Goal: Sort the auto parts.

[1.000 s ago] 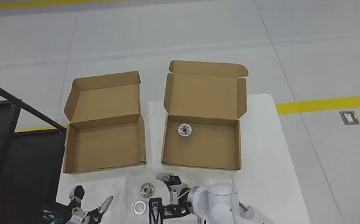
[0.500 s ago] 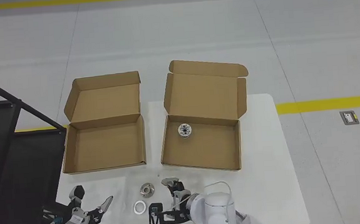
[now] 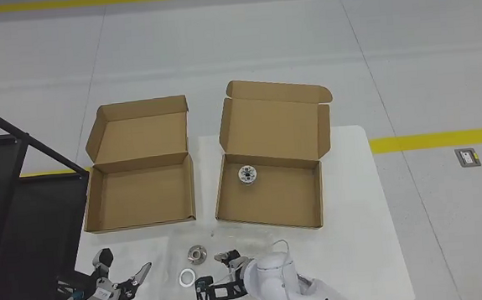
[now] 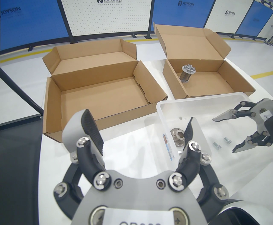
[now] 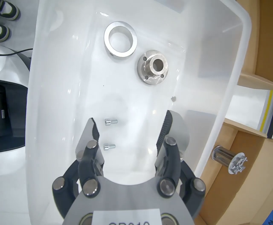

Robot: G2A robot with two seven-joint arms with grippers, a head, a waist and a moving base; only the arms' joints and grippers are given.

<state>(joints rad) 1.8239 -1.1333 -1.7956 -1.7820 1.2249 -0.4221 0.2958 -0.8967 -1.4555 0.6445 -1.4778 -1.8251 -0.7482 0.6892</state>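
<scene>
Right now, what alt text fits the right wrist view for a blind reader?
The open right gripper hovers over a clear bin holding two small bolts, a metal ring and a flanged hub.

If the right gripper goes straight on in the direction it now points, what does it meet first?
Probably the nearer small bolt on the floor of the clear tray, just ahead of the open right gripper. Depth is unclear; it might touch the tray floor first.
</scene>
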